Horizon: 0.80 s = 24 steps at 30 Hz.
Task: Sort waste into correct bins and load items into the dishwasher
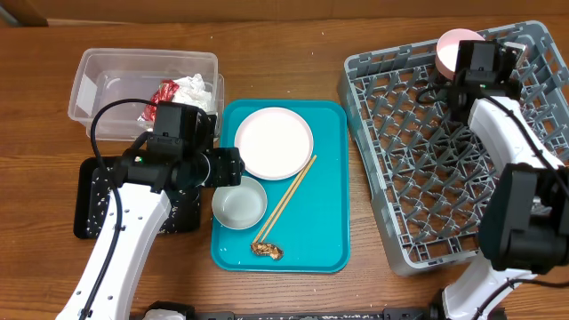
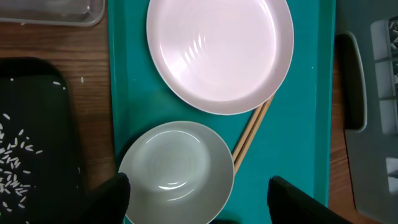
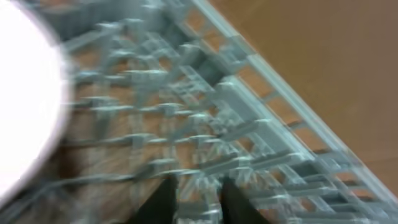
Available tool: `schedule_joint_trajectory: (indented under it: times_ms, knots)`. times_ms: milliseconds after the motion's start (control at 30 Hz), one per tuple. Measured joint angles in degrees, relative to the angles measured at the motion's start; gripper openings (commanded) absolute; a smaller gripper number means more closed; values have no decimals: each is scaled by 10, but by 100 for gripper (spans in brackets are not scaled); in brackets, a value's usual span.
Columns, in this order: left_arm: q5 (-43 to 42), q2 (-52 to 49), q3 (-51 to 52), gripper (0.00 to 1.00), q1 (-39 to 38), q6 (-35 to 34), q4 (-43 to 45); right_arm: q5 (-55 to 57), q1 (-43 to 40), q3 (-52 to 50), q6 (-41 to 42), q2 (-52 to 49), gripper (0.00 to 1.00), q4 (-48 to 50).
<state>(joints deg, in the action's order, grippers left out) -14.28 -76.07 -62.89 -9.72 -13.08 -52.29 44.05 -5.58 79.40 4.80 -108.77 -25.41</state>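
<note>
**Left arm lined up on the bowl, right arm over at the rack**

Overhead first. I'm using the teal tray (image 1: 329,204) as the anchor, since it sits mid-table. On it are the plate (image 1: 274,142) at the far end and the bowl (image 1: 239,204) at the near-left corner. The chopsticks (image 1: 289,200) slant just right of the bowl, and a brown food scrap (image 1: 267,251) lies near the tray's front edge. Left of the tray on the far side is the clear tub (image 1: 98,84), with the red wrapper (image 1: 163,93) and napkin (image 1: 194,89) in it, so the dry rubbish looks sorted. Left of the tray on the near side is the black tray (image 1: 89,213). Right of the tray is the dish rack (image 1: 427,178), with a pink bowl (image 1: 453,49) midway along its far edge. The right gripper (image 1: 464,73) is just beside that bowl, but I can't tell if they touch. The left gripper (image 1: 227,167) hangs over the tray's left edge, between plate and bowl.

Left wrist view: the fingers are spread wide with nothing in them, and the bowl is right below them. My guess is it's set that wide to take the bowl's rim. Rice grains (image 2: 15,168) lie in the black tray.

Right wrist view: it's really blurry. The fingers look slightly parted with only rack lattice showing between them, and the pale bowl is a smear off to the left, not in the grip.
</note>
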Motion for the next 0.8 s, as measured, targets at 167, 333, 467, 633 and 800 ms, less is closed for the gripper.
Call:
schedule_joint_trajectory:
  times_ms: [167,333,467,633,800]
  knots:
    - [0,0,0,73,0,0,0,-165,0,8,40,72,39,-12]
    - [0,0,0,73,0,0,0,-235,-1,29,108,97,39,-17]
    - [0,0,0,73,0,0,0,-288,-31,29,198,92,38,-22]
    - [0,0,0,73,0,0,0,-346,-75,29,272,51,38,-30]
    - [0,0,0,73,0,0,0,-388,-79,29,304,31,38,-28]
